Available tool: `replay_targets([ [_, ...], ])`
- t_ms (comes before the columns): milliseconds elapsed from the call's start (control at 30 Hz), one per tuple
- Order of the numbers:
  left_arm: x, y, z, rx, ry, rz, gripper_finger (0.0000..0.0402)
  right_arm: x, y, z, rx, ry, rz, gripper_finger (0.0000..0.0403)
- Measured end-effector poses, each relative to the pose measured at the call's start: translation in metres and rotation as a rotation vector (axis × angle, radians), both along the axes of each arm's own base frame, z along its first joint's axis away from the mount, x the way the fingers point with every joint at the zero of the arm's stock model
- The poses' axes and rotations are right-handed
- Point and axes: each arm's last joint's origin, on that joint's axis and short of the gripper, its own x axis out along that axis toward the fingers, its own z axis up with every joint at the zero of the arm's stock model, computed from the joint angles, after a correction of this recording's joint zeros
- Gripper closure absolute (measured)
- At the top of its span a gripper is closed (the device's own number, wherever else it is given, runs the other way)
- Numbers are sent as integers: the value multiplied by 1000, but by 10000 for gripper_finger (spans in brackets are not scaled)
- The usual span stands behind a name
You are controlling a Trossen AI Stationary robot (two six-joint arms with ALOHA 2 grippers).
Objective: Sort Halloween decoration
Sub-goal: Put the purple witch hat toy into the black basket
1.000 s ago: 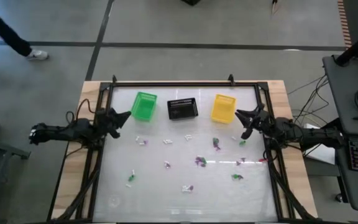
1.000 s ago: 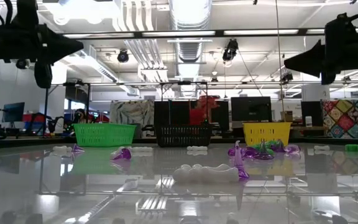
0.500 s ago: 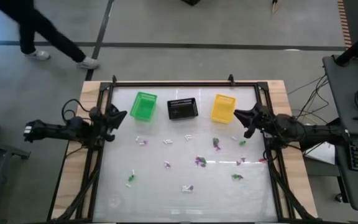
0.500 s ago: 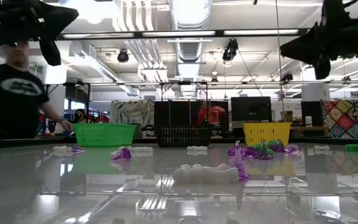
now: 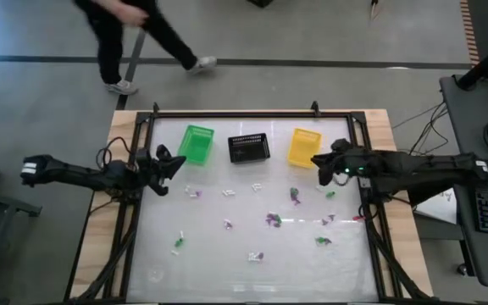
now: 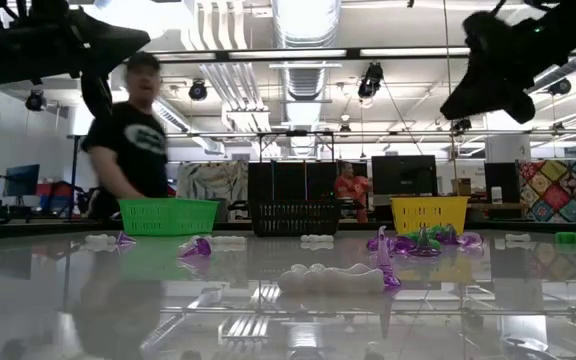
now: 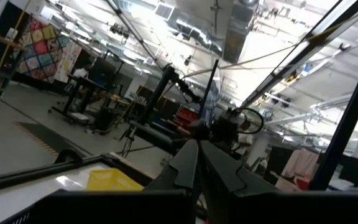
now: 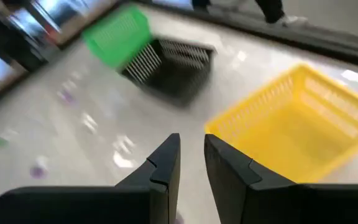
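Observation:
The Halloween decoration lies loose on the glass table: tiny white, purple and green trinkets, for instance a white one (image 5: 193, 193), a purple one (image 5: 271, 220) and a green one (image 5: 322, 241). In the low view a white trinket (image 6: 330, 278) lies nearest. My left gripper (image 5: 176, 162) hangs shut above the table's left side, near the green basket (image 5: 196, 144); its fingers (image 7: 196, 149) meet with nothing between them. My right gripper (image 5: 315, 160) hovers by the yellow basket (image 5: 304, 146), nose tipped down, open by a narrow gap (image 8: 191, 155) with nothing in it.
A black basket (image 5: 249, 148) stands between the green and yellow ones along the far edge. A dark metal frame (image 5: 244, 113) rims the table. A person (image 5: 134, 34) walks on the floor beyond the far edge. Bare glass lies along the near edge.
My right gripper has tipped its nose downward and crept toward the yellow basket. My left gripper has lifted a little and tipped upward. The person beyond the far edge has walked from the left toward the right. The trinkets and baskets have stayed put.

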Motion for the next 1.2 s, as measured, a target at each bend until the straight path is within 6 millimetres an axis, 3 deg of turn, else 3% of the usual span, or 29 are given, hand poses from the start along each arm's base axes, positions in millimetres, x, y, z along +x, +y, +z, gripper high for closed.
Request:
replay_targets([
  [667,5,2,-6,2,74,114,402,49,-2,-12,4,219,38,335],
  [800,5,2,-6,2,74,115,402,57,5,-24,-17,326,220,335],
  [967,5,2,-4,12,59,120,402,66,23,-41,-83,461,586,335],
  [1200,5,2,-4,12,60,120,402,77,41,-63,-102,595,688,307],
])
